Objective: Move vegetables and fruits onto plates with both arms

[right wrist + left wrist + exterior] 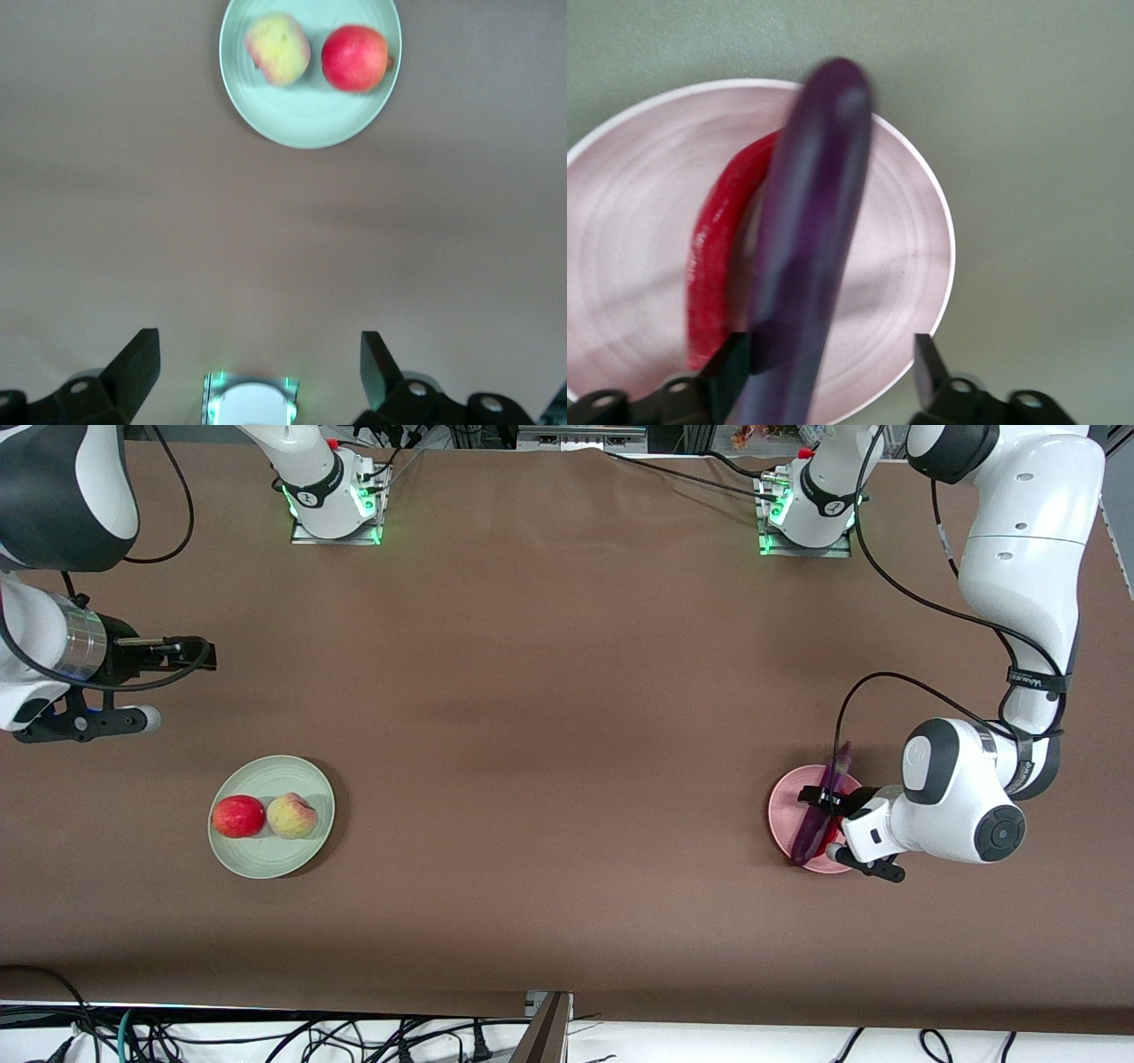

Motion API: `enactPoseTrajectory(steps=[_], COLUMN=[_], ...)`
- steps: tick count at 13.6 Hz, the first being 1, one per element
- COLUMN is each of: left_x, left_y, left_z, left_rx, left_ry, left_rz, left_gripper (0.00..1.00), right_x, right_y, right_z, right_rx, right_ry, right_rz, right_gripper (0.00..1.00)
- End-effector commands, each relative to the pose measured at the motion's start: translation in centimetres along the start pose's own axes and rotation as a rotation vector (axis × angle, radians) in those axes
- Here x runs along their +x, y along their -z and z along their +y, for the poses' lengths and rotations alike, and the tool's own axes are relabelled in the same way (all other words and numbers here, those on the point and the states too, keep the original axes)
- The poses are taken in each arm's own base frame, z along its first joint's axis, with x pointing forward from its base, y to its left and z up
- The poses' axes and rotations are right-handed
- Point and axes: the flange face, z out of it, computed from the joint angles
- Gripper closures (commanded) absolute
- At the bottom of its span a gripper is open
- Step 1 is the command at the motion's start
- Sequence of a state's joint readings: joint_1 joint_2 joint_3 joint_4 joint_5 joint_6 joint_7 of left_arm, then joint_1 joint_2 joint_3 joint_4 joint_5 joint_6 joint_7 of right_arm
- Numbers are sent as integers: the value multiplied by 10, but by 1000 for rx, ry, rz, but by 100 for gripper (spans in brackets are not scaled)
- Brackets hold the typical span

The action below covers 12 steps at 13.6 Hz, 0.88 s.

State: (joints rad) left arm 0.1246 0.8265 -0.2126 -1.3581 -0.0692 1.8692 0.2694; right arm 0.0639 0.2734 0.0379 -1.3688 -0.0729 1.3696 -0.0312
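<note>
Releasing, by the look of it: left gripper (833, 372) sits over the pink plate (783, 808), fingers spread wide, one finger (731, 367) touching the eggplant (806, 257), the other clear of it. Eggplant's long axis runs straight out between the fingers, across the plate, tip past the rim. Chili pepper (718, 257) lies on the plate beside it, partly under. Judgement: next move is straight up along the gripper axis, no sideways drag. Right gripper (173, 654) waits, fingers apart, holding nothing, well apart from the green plate (306, 850), which holds apple (238, 817) and peach (291, 816).
</note>
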Motion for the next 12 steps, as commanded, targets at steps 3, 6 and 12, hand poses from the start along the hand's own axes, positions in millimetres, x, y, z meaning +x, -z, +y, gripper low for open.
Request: enactPoseTrajectory(steps=[3, 6, 12], left_x=[-2, -22, -101], left_y=[23, 65, 195], left_z=[8, 15, 74], left_rx=[-22, -17, 26], left_ry=[-18, -15, 103], left_rz=[22, -9, -81], left_gripper=[0, 0, 0], right_x=[-45, -54, -67], right_y=[24, 40, 28], right_z=[4, 10, 28], right_rx=[47, 47, 35], right_ry=[-23, -32, -63], right_rz=[133, 200, 146], right_gripper=[0, 0, 0])
